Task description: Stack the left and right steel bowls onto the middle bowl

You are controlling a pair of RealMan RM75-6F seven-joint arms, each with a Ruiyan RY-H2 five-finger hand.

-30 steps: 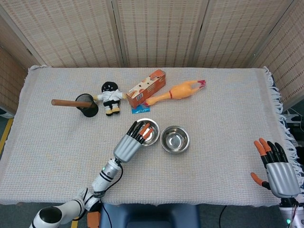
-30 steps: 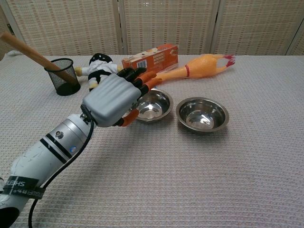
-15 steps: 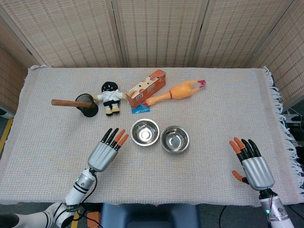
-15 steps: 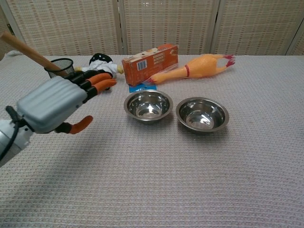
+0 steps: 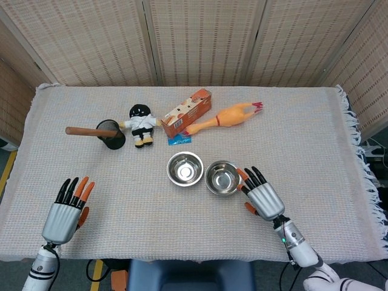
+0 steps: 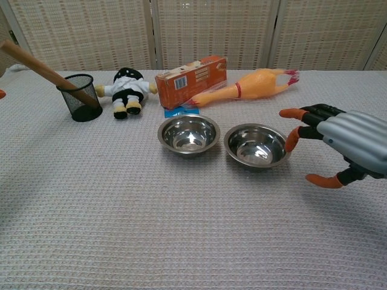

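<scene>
1. Woven rattan screens (image 5: 200, 39) stand behind a desk (image 5: 303, 139) covered in a pale grey waffle-weave cloth, fringed along its right edge.
2. The right hand (image 5: 262, 195) hovers near the front edge, just right of the right-hand bowl. Its fingers are spread and stretched toward the bowl's rim, the thumb splayed out below, and it holds nothing. In the chest view the right hand (image 6: 344, 145) is lifted above the cloth, with its orange fingertips (image 6: 290, 113) close to the bowl; whether they touch the rim cannot be told.
3. The left hand (image 5: 65, 211) hangs over the front left corner of the desk, fingers extended, slightly apart and empty. It is well apart from the bowls.
4. Two shiny steel bowls show, side by side at the middle of the desk, a little toward the front edge. The left steel bowl (image 5: 185, 168) and the right steel bowl (image 5: 223, 177) both stand upright and empty, rims almost touching. They are round, shallow and mirror-bright inside.
5. Toward the back edge lies an orange carton (image 5: 187, 113), with a small blue packet (image 5: 179, 140) at its near corner.
6. A rubber chicken (image 5: 227, 116) lies just right of the carton, head pointing to the left.
7. A small doll (image 5: 141, 123) in white clothes with black hair lies left of the carton.
8. A black mesh cup (image 5: 111, 133) stands left of the doll with a wooden stick (image 5: 83, 131) leaning out of it toward the left edge.
</scene>
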